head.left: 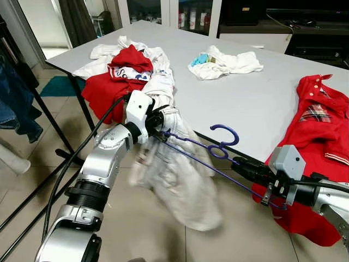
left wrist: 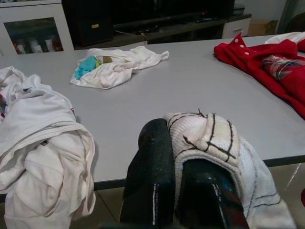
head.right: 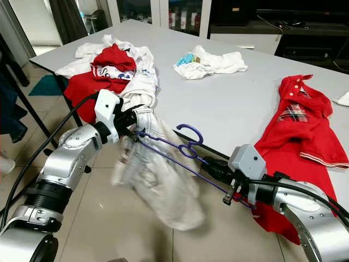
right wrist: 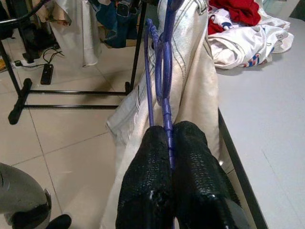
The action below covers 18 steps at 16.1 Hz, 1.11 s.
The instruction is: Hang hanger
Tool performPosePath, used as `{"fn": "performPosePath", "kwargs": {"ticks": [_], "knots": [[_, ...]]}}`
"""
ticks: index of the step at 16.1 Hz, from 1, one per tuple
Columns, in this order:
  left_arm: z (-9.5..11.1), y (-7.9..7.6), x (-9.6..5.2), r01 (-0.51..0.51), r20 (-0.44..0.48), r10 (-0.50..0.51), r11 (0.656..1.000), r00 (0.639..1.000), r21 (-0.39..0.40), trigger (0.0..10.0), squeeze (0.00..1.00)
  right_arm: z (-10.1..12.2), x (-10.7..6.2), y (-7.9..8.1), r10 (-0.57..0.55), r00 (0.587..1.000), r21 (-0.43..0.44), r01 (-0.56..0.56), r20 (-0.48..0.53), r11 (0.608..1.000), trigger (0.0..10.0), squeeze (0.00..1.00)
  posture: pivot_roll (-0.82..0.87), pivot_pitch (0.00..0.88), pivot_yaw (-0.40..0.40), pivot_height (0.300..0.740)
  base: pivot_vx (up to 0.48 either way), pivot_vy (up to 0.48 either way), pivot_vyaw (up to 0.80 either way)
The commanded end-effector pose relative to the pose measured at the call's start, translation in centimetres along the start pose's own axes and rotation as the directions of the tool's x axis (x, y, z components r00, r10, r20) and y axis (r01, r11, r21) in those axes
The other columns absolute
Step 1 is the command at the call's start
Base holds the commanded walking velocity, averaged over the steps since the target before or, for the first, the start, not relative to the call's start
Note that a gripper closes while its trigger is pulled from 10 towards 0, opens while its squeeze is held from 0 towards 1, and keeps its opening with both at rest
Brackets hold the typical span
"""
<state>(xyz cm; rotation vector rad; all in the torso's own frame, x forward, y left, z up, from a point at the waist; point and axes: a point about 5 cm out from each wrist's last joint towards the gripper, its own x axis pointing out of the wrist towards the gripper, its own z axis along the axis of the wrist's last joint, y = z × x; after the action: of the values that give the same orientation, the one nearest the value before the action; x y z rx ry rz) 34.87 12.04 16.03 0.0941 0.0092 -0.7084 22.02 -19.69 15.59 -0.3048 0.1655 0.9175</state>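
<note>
Left eye view: purple hanger stretched between both grippers, in the air just off the table near edge, hook pointing up toward 12 o'clock. Right gripper at 4 o'clock clamps one end of the hanger; in right wrist view its fingers are pinched tight on the thin purple wire. Left gripper at 9 o'clock of the hanger, fingers closed on white trousers at the hanger's other end. Trousers hang from the left gripper toward the floor, lower part blurred. Hanger: thin wire, purple, curled hook, slanting down from left gripper to right gripper. Left wrist view: white fabric with dark stitching bunched over the black fingers. On table: clothes pile at 11 o'clock, white clothes at 1 o'clock, red shirt at 3 o'clock draped over the edge.
</note>
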Motion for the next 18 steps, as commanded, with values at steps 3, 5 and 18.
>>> {"fn": "performPosePath", "kwargs": {"ticks": [3,5,18], "knots": [[1.4,0.0,0.1,0.008,0.057,-0.01,1.0,0.998,0.026,10.0,0.0,0.4,0.2,-0.1,0.007,1.0,-0.01,-0.007,0.008,1.0,10.0,0.0,-0.13,0.0,0.032,0.74,0.0,0.0,0.0],[1.4,0.0,0.1,0.008,0.057,-0.01,1.0,0.998,0.026,10.0,0.0,0.4,0.2,-0.1,0.007,1.0,-0.01,-0.007,0.008,1.0,10.0,0.0,-0.13,0.0,0.032,0.74,0.0,0.0,0.0],[-0.6,2.1,-0.9,-0.242,0.011,0.248,0.952,0.969,-0.185,10.0,0.0,-2.7,-2.1,2.5,0.225,0.967,0.092,-0.215,-0.119,0.972,10.0,0.0,-0.11,0.0,0.016,0.74,0.0,0.0,0.0]]}}
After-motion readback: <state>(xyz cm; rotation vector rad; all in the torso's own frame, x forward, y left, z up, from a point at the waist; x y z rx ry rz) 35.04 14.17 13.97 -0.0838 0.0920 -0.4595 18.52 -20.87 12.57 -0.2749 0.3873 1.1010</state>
